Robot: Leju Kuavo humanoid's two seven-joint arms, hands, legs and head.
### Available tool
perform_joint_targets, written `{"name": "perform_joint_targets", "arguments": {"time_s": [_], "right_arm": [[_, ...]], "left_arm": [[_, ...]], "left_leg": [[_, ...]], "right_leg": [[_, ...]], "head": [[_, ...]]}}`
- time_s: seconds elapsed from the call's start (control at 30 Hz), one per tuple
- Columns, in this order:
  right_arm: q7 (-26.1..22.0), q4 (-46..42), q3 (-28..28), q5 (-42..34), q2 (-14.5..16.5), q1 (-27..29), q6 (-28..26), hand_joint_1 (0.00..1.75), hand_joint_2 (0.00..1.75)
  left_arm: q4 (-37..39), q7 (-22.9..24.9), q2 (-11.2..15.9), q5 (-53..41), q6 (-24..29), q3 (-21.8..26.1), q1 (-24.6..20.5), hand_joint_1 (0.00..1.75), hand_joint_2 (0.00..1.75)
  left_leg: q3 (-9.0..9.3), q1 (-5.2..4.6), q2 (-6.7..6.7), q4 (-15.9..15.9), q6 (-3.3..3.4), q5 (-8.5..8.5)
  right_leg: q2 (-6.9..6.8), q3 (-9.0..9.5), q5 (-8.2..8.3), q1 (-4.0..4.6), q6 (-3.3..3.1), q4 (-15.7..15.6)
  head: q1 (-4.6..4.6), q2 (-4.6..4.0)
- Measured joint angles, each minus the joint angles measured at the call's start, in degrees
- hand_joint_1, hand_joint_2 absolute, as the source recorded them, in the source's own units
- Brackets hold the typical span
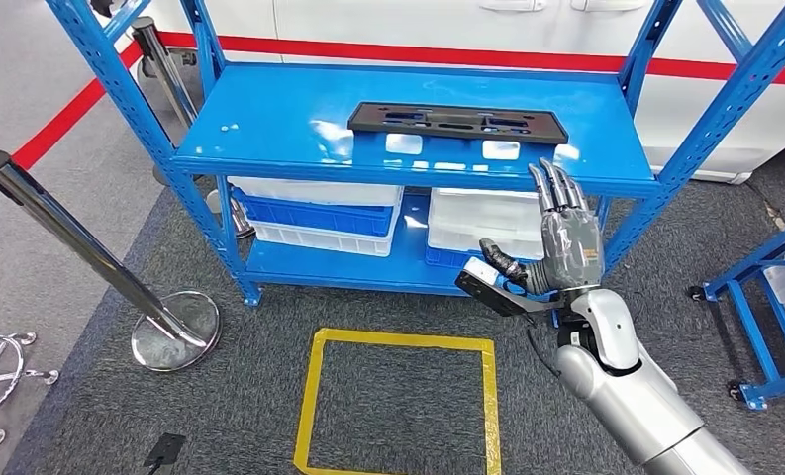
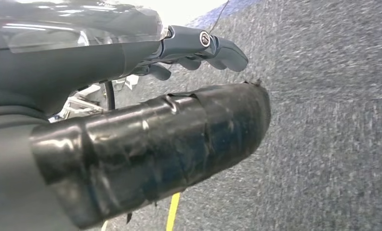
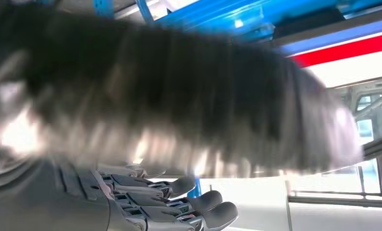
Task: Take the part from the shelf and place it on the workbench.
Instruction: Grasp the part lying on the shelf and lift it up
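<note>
Black part (image 1: pixel 457 123) lies on blue shelf (image 1: pixel 269 129), chrome stanchion (image 1: pixel 81 247) beside.

The right hand (image 1: pixel 566 242) is raised on its silver arm (image 1: pixel 636 396), fingers (image 1: pixel 556 188) extended and apart, nothing held. The left hand (image 2: pixel 131 144) is held with fingers (image 2: pixel 213 48) slightly curled.

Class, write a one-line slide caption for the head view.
Right hand raised, open, before the blue shelf, short of the black part on top.
</note>
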Motion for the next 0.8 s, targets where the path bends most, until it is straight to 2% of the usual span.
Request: {"name": "perform_joint_targets", "arguments": {"time_s": [0.03,0.07,0.1,0.17,0.27,0.3,0.33,0.4,0.43,0.47,0.5,0.53,0.57,0.6,0.63,0.67,0.73,0.8], "right_arm": [[0.0,0.08,0.0,-0.08,0.08,-0.04,0.03,0.0,1.75],[-0.01,0.15,0.0,-0.15,0.15,-0.11,0.09,0.0,1.75],[-0.02,0.22,0.0,-0.22,0.24,-0.17,0.19,0.0,1.75],[-0.05,0.36,0.0,-0.39,0.31,-0.26,0.37,0.0,1.75],[-0.05,0.49,0.0,-0.72,0.33,-0.37,0.47,0.0,1.75],[-0.05,0.54,0.0,-0.81,0.33,-0.48,0.51,0.0,1.75],[-0.08,0.64,0.0,-0.87,0.32,-0.57,0.56,0.0,1.75],[-0.14,1.02,0.0,-0.99,0.3,-0.65,0.72,0.0,1.75],[-0.16,1.25,0.0,-1.05,0.29,-0.61,0.76,0.0,1.75],[-0.17,1.44,0.0,-1.1,0.28,-0.59,0.78,0.0,1.75],[-0.17,1.62,0.0,-1.15,0.28,-0.6,0.78,0.0,1.75],[-0.19,1.74,0.0,-1.17,0.28,-0.67,0.77,0.0,1.75],[-0.19,1.85,0.0,-1.18,0.28,-0.77,0.77,0.0,1.75],[-0.2,1.93,0.0,-1.2,0.28,-0.91,0.77,0.0,1.75],[-0.21,2.01,0.0,-1.2,0.28,-1.05,0.77,0.0,1.75],[-0.22,2.09,0.0,-1.21,0.28,-1.19,0.76,0.0,1.75],[-0.24,2.2,0.0,-1.23,0.3,-1.34,0.71,0.0,1.75],[-0.27,2.26,0.0,-1.25,0.32,-1.45,0.66,0.0,1.75]], "left_arm": [[0.01,-0.03,0.04,0.0,0.0,-0.07,0.02,0.0,0.0],[0.03,-0.04,0.08,0.0,-0.01,-0.12,0.0,0.0,0.0],[0.05,-0.06,0.09,0.01,-0.01,-0.18,-0.04,0.0,0.0],[0.1,-0.08,0.09,0.05,-0.03,-0.26,-0.11,0.0,0.0],[0.13,-0.1,0.07,0.15,-0.04,-0.28,-0.03,0.0,0.0],[0.14,-0.13,0.07,0.17,-0.04,-0.28,-0.06,0.0,0.0],[0.14,-0.15,0.07,0.17,-0.04,-0.29,-0.1,0.0,0.0],[0.14,-0.17,0.08,0.18,-0.04,-0.3,-0.21,0.0,0.0],[0.13,-0.17,0.09,0.19,-0.04,-0.31,-0.19,0.0,0.0],[0.14,-0.17,0.09,0.24,-0.04,-0.31,-0.15,0.0,0.0],[0.14,-0.17,0.09,0.3,-0.04,-0.31,-0.12,0.0,0.0],[0.14,-0.17,0.09,0.38,-0.04,-0.31,-0.11,0.0,0.0],[0.2,-0.17,-0.05,0.46,-0.04,-0.31,-0.13,0.0,0.0],[0.25,-0.17,-0.11,0.52,-0.05,-0.31,-0.17,0.0,0.0],[0.31,-0.17,-0.18,0.58,-0.05,-0.31,-0.21,0.0,0.0],[0.36,-0.18,-0.25,0.63,-0.05,-0.31,-0.24,0.0,0.0],[0.37,-0.19,-0.22,0.71,-0.04,-0.31,-0.22,0.0,0.0],[0.36,-0.19,-0.22,0.74,-0.03,-0.31,-0.23,0.0,0.0]], "left_leg": [[1.22,0.1,0.16,-3.57,-0.13,2.49],[2.45,-0.01,0.27,-6.7,-0.15,4.23],[3.41,-0.11,0.36,-9.1,0.04,4.89],[3.89,-0.39,0.31,-10.46,0.71,4.34],[4.38,-0.26,0.18,-11.01,1.98,3.99],[4.68,-0.22,0.16,-11.17,2.41,3.88],[4.91,-0.25,0.11,-11.26,2.77,3.75],[5.23,-0.58,-0.07,-11.27,3.35,3.41],[5.45,-0.8,-0.19,-11.27,3.54,3.22],[5.77,-1.05,-0.34,-11.26,3.69,2.98],[6.22,-1.32,-0.49,-11.26,3.79,2.7],[6.72,-1.57,-0.62,-11.28,3.85,2.38],[7.12,-1.74,-0.72,-11.33,3.84,2.08],[7.34,-1.77,-0.79,-11.34,3.73,1.85],[7.35,-1.68,-0.82,-11.37,3.54,1.72],[7.28,-1.53,-0.82,-11.46,3.28,1.66],[7.52,-1.5,-0.75,-11.83,2.74,1.5],[7.12,-1.56,-0.52,-10.24,2.11,0.37]], "right_leg": [[-0.03,0.38,-0.48,-0.12,0.29,0.18],[-0.04,0.64,-0.89,-0.14,0.63,0.36],[-0.01,0.7,-1.17,-0.07,0.97,0.54],[-0.02,0.55,-1.3,0.2,1.54,0.55],[-0.11,0.37,-2.09,0.07,2.26,1.2],[-0.08,-0.62,-3.13,0.03,2.4,3.26],[-0.04,-2.4,-4.52,0.01,2.43,6.58],[0.03,-7.28,-6.84,0.11,2.3,14.67],[0.05,-9.09,-6.77,0.19,2.15,16.97],[0.08,-9.88,-5.5,0.33,1.85,17.08],[0.11,-9.51,-3.22,0.56,1.37,14.9],[0.19,-8.32,-0.44,0.89,0.66,11.23],[0.24,-6.89,1.58,1.22,-0.22,7.72],[0.27,-5.59,2.9,1.56,-0.94,4.7],[0.28,-4.74,3.23,1.92,-1.51,2.84],[0.26,-4.28,2.85,2.17,-1.86,2.04],[0.18,-3.29,2.7,2.11,-1.89,0.28],[0.04,-1.75,2.85,1.4,-1.66,-1.47]], "head": [[0.02,0.0],[-0.01,0.0],[-0.07,0.0],[-0.16,0.0],[-0.12,0.0],[-0.07,0.0],[-0.02,0.0],[0.0,0.0],[0.0,0.0],[0.0,0.0],[0.0,0.0],[0.01,0.0],[-0.16,0.0],[-0.36,0.0],[-0.44,0.0],[-0.5,0.0],[-0.29,0.01],[-0.41,0.01]]}}
